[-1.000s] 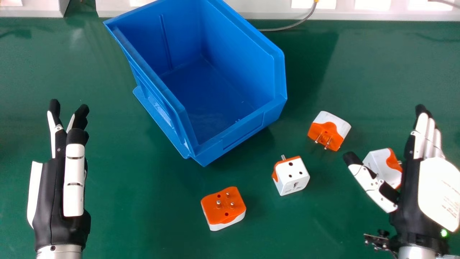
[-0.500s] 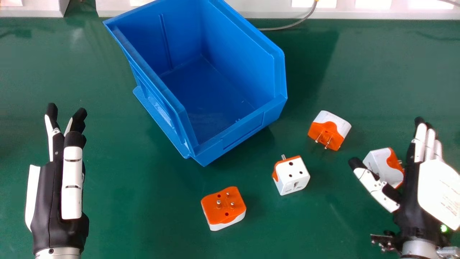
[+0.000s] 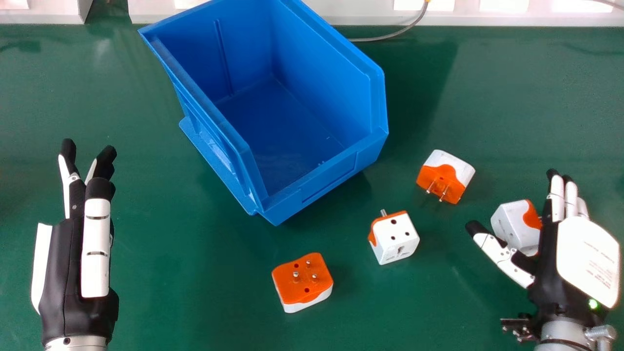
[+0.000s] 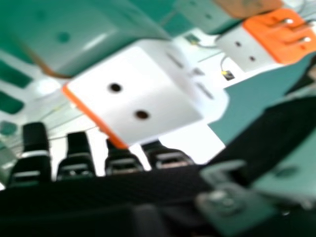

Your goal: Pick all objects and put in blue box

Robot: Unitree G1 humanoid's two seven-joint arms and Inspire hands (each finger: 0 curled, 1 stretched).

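While the fingers [image 3: 557, 201] of the right hand [image 3: 588, 258] are extended, thumb [image 3: 491, 247] apart, an adapter [image 3: 515, 225] is framed between them on the table [image 3: 414, 307]; probably light and rigid, it is best gripped by its flat sides.

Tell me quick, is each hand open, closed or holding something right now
Left hand: open, holding nothing.
Right hand: open, with a plug adapter between its thumb and fingers, not gripped.
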